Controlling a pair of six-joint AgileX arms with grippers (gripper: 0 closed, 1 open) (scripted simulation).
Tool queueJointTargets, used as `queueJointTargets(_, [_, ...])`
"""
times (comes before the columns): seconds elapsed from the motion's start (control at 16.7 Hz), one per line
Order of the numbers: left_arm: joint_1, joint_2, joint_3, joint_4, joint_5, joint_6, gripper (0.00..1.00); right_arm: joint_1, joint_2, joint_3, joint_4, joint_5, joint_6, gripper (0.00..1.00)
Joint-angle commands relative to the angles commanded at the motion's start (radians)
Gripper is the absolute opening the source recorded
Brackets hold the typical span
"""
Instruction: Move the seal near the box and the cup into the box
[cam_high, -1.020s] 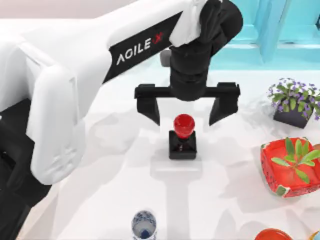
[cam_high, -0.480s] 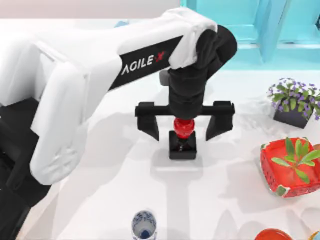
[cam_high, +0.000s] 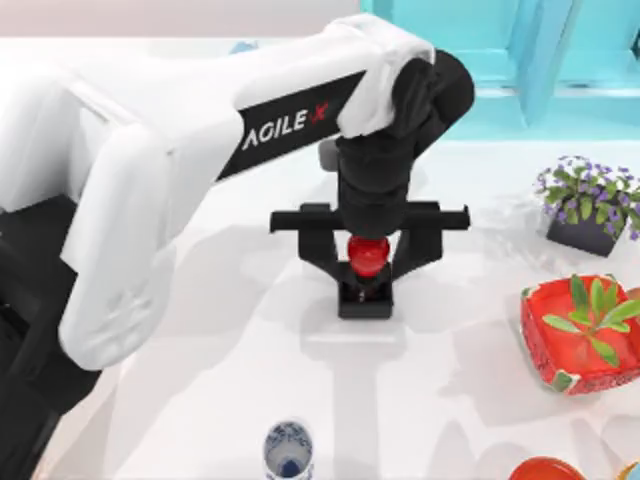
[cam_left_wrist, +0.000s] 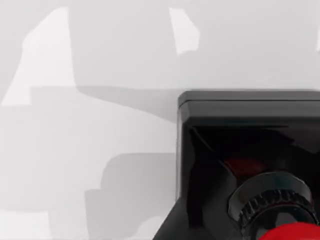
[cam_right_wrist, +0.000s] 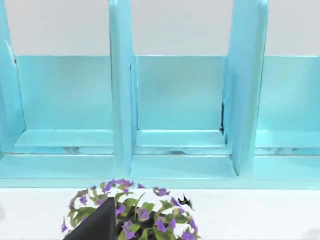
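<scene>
The seal (cam_high: 366, 297), a red round knob on a black square base, stands upright in the middle of the table. My left gripper (cam_high: 368, 268) comes down over it from above, and its black fingers (cam_high: 322, 250) close in on either side of the red knob. In the left wrist view the seal's black base (cam_left_wrist: 250, 125) is close up, with a sliver of the red knob (cam_left_wrist: 295, 234) at the frame's edge. The cup (cam_high: 288, 450), white with a blue pattern and a blue inside, stands upright near the table's front edge, apart from the seal. The box is at the right.
The red box with a green plant (cam_high: 580, 335) sits at the right, a pot of purple flowers (cam_high: 588, 205) behind it. The turquoise shelf unit (cam_high: 540, 60) lines the back right; the right wrist view faces this shelf unit (cam_right_wrist: 175, 100) and the flowers (cam_right_wrist: 130, 215). Bare table lies between seal and cup.
My left gripper has come down over the seal and its fingers have moved inward from wide apart toward the red knob. The seal and cup have not moved.
</scene>
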Motion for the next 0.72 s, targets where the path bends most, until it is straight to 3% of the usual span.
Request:
queueJointTargets(0.3, [0.0, 0.0, 0.0, 0.0, 0.0, 0.0, 0.02, 0.0, 0.0, 0.0, 0.0, 0.0, 0.0, 1.0])
queueJointTargets(0.72, [0.0, 0.0, 0.0, 0.0, 0.0, 0.0, 0.0, 0.0, 0.0, 0.0, 0.0, 0.0, 0.0, 1.0])
